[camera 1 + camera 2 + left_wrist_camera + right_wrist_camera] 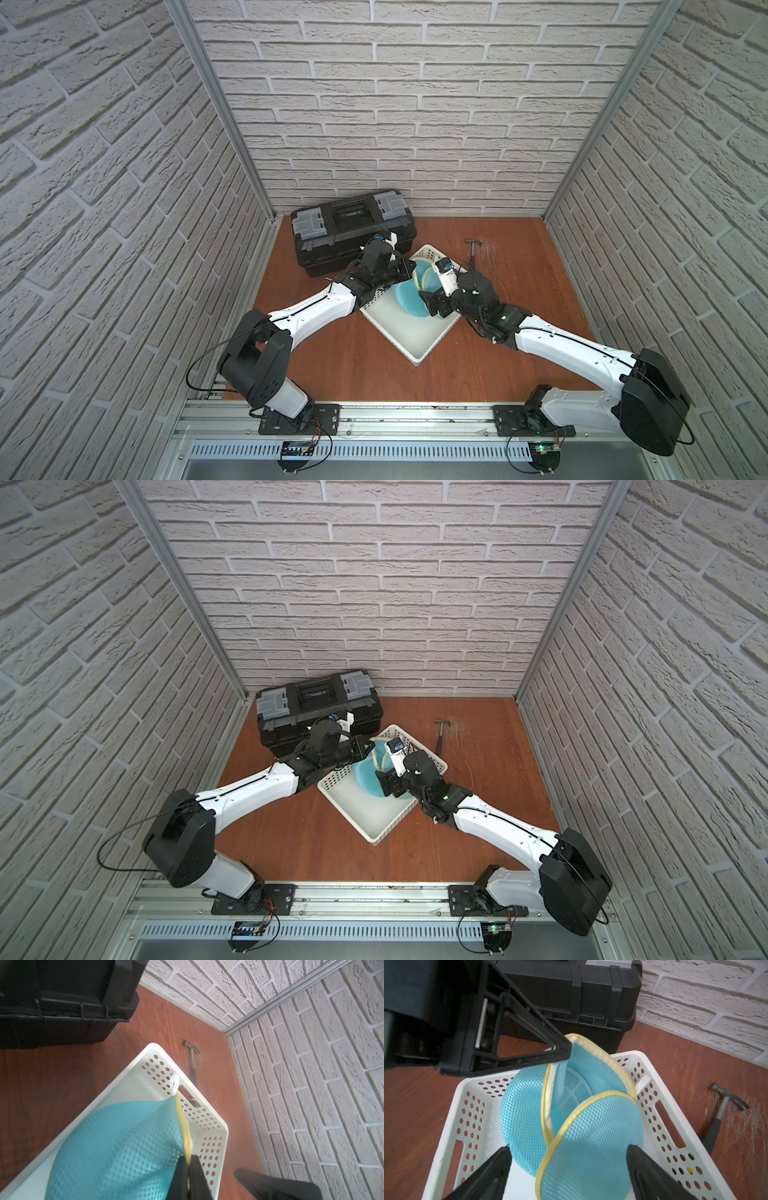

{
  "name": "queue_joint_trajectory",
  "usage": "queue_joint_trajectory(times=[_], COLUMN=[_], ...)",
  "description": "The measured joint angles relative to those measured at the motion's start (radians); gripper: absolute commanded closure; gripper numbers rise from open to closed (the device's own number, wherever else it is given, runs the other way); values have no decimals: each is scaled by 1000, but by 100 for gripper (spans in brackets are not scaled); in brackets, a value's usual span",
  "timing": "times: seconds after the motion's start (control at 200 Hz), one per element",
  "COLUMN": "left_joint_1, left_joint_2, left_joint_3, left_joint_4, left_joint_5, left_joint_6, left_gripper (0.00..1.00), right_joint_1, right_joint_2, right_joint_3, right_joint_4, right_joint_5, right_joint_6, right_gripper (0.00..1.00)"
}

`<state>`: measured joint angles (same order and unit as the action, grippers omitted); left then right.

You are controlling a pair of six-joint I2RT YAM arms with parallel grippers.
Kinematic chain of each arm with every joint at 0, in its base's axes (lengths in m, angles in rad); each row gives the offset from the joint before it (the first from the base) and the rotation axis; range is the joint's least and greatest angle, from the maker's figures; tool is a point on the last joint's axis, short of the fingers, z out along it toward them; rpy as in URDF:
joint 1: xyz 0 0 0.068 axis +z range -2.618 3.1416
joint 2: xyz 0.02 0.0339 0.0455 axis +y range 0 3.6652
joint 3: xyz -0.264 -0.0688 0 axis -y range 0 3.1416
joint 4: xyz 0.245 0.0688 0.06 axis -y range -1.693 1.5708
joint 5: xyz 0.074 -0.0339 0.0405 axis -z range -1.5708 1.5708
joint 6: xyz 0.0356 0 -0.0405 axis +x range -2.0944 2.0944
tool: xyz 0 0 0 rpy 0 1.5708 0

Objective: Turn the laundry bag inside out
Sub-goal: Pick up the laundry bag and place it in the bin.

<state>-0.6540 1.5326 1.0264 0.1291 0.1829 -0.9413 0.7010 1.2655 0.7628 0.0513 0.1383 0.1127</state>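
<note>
Your left gripper [561, 1050] is pinched shut on the yellow trim [182, 1126] at the mouth of the laundry bag [523, 1118], which sits in the white basket [452, 1109]. The right gripper [569, 1149] stands wide open astride the near flap, gripping nothing. Hold the mouth up and taut, and send the right fingers deep toward the far round end before closing.
</note>
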Motion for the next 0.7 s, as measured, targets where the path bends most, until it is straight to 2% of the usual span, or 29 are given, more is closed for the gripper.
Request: queue_joint_trajectory(times=[0.255, 0.375, 0.49, 0.7], left_joint_1=[0, 0, 0, 0], left_joint_2=[0, 0, 0, 0], left_joint_3=[-7, -7, -7, -7], left_joint_4=[10, 13, 13, 12], left_joint_5=[0, 0, 0, 0], left_joint_6=[-3, -3, -3, 5], left_gripper=[100, 100, 100, 100], right_joint_1=[113, 138, 143, 140], right_joint_2=[68, 75, 79, 79], right_joint_3=[0, 0, 0, 0], right_joint_4=[-32, -76, -127, -166], right_joint_5=[190, 289, 365, 426], right_joint_6=[8, 3, 5, 4], right_gripper=[8, 14, 27, 62])
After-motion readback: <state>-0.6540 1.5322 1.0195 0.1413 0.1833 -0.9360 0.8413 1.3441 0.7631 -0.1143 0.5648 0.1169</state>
